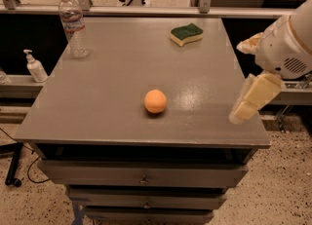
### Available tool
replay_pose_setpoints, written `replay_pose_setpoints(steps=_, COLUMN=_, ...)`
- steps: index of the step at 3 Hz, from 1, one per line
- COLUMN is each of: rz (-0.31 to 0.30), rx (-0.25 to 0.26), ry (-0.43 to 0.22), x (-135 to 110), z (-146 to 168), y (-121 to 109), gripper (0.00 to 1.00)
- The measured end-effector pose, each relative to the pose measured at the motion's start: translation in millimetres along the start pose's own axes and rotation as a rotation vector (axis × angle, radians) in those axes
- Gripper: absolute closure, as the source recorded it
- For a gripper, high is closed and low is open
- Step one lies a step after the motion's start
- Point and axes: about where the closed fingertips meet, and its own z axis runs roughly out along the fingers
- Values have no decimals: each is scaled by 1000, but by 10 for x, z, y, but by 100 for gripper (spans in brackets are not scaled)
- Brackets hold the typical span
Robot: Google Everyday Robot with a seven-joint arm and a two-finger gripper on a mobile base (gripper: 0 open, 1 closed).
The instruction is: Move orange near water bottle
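Observation:
The orange (155, 101) lies on the grey table top (112, 87), a little in front of its middle. The water bottle (72, 24), clear with a white cap and a white-red label, stands upright at the table's far left corner. My gripper (252, 98) hangs from the white arm (287, 44) over the table's right edge, well to the right of the orange and level with it. It holds nothing that I can see. The orange and the bottle are far apart.
A yellow-and-green sponge (186, 34) lies at the far right of the table. A white pump dispenser (35, 66) stands on a ledge to the table's left. Drawers (144, 175) run below the front edge. A rail crosses behind the table.

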Motion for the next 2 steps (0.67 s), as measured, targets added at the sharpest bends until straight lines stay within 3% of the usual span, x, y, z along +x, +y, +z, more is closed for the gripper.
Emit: replay_pose_setpoints(steps=2, rz=90, rx=-87, ry=-250, x=-249, z=774, y=68, gripper=0)
